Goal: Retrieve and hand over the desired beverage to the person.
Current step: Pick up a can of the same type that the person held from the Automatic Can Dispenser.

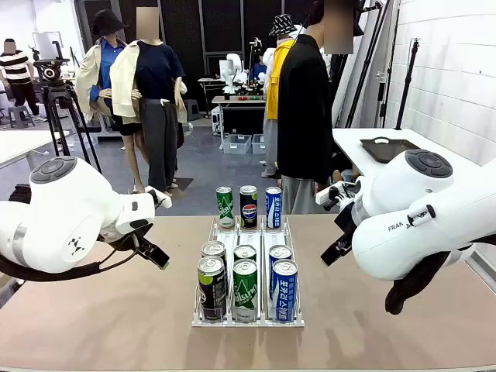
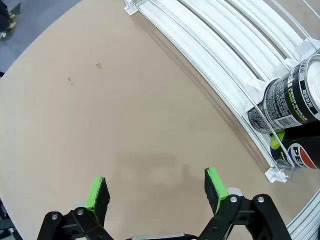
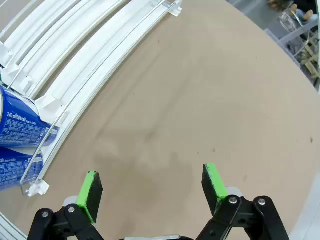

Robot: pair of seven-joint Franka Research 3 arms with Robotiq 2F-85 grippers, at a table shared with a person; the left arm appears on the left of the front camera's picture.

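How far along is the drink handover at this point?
Done: nothing yet. All nine cans stand in the white rack, three at its far end and six at the near end. In hand: nothing. The left gripper and right gripper are open over bare table, one on each side of the rack. Left: choose the wanted can, grasp it, lift it out and pass it to the person at the far side.
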